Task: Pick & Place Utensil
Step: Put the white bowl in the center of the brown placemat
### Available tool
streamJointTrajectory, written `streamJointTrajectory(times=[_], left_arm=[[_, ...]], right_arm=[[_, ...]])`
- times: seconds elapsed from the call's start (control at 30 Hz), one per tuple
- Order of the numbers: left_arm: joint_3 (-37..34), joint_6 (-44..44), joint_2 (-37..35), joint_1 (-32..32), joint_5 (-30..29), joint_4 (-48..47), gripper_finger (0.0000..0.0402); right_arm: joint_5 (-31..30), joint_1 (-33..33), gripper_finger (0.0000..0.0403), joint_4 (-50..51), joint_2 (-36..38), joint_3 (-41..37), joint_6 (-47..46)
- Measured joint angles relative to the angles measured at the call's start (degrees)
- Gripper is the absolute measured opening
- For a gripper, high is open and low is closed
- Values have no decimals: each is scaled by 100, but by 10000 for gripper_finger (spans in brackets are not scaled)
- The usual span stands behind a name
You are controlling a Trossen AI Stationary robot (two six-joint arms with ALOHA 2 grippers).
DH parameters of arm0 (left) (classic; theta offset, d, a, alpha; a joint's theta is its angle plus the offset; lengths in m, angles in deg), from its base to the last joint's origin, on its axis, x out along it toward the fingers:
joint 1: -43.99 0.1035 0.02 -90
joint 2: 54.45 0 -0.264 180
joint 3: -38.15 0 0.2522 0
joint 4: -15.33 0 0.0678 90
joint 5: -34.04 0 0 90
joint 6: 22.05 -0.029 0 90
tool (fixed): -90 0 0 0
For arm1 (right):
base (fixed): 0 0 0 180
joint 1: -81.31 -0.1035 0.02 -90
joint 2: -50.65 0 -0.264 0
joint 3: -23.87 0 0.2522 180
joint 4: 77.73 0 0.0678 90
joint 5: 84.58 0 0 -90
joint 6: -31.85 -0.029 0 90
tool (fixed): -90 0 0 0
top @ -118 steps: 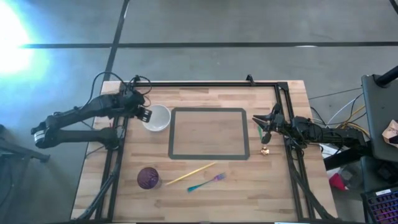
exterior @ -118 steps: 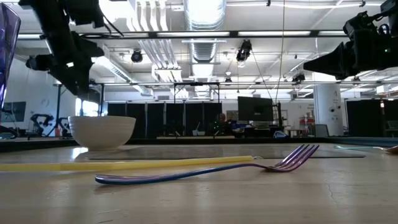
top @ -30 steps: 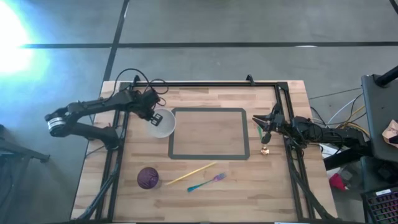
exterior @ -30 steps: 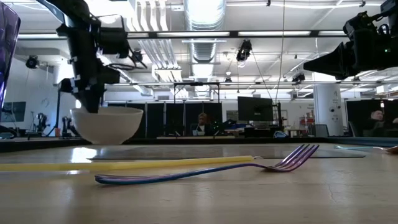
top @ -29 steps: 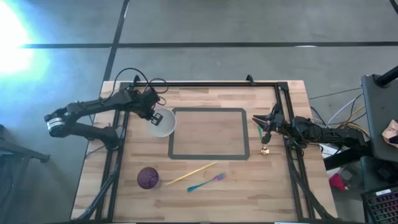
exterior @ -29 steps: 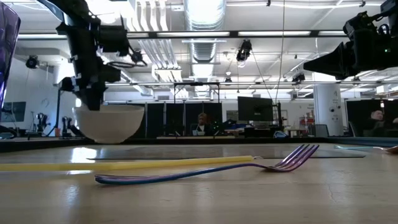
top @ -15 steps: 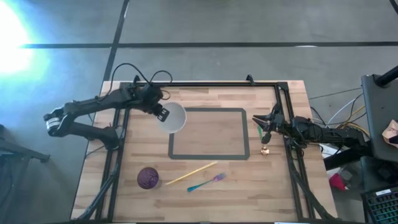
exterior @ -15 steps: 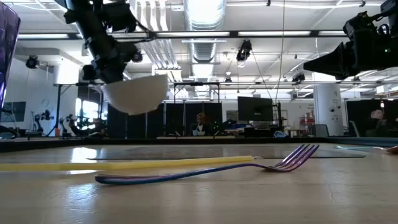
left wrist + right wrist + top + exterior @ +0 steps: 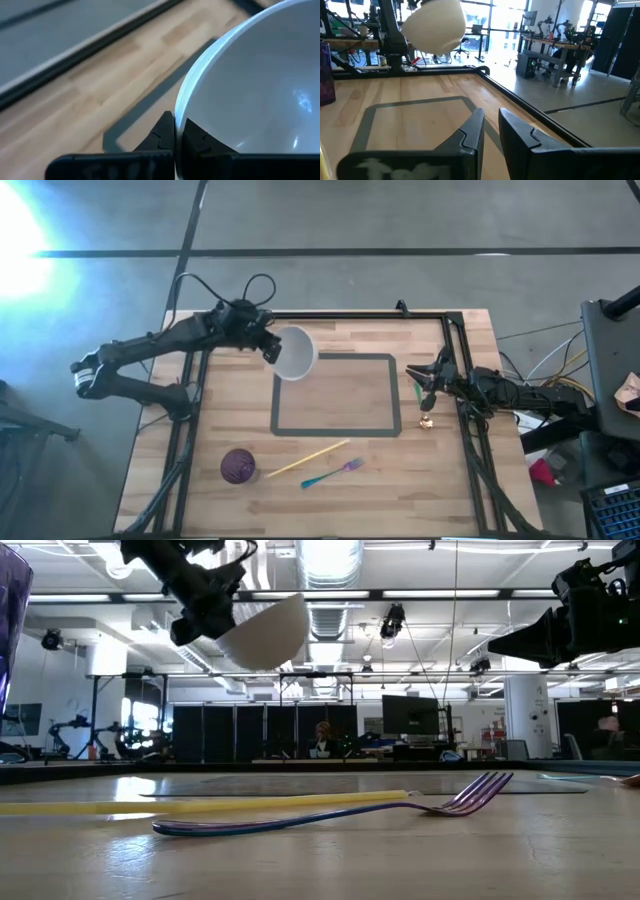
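Observation:
A white bowl [image 9: 295,353] hangs in the air above the far left corner of the grey rectangle outline [image 9: 337,432], with my left gripper [image 9: 271,347] shut on its rim. In the low view the bowl [image 9: 268,632] is high over the table and tilted. The blue-purple fork [image 9: 332,474] lies flat on the wood near the table's front, beside a yellow stick [image 9: 308,459]; no gripper is near them. My right gripper [image 9: 420,378] waits at the table's right edge, its fingers [image 9: 474,131] a little apart with nothing between them. My left gripper holds the bowl by its rim [image 9: 181,102] on the side toward the table's left. One finger [image 9: 196,141] is inside the bowl and the other [image 9: 161,136] outside. The fingers come from the table's left, slanting down. The bowl is lifted clear and tilted, its held side lower.
A purple cup [image 9: 238,466] stands at the near left of the table. A small golden object [image 9: 426,420] lies by the outline's near right corner. Black rails [image 9: 340,314] run along the table's far, left and right edges.
My left gripper has risen and gone toward the table's right and far edges, tipping up toward level. The bowl has come with it, lifted from the wood left of the outline to high over its far left corner, and has tilted.

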Motion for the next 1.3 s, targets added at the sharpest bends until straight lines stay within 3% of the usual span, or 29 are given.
streamJointTrajectory(times=[0.4, 0.87, 1.3], left_arm=[[916, -23, 764, -258, 18, 146, 1], [2681, 82, 2469, -356, 226, -1566, 2], [2889, 165, 3466, -439, 1141, -1920, 3]], right_arm=[[1, 0, 52, 0, 0, 0, 1], [1, 1, 52, 0, -2, 1, 0], [-1, 1, 52, -1, -2, -1, 0]])
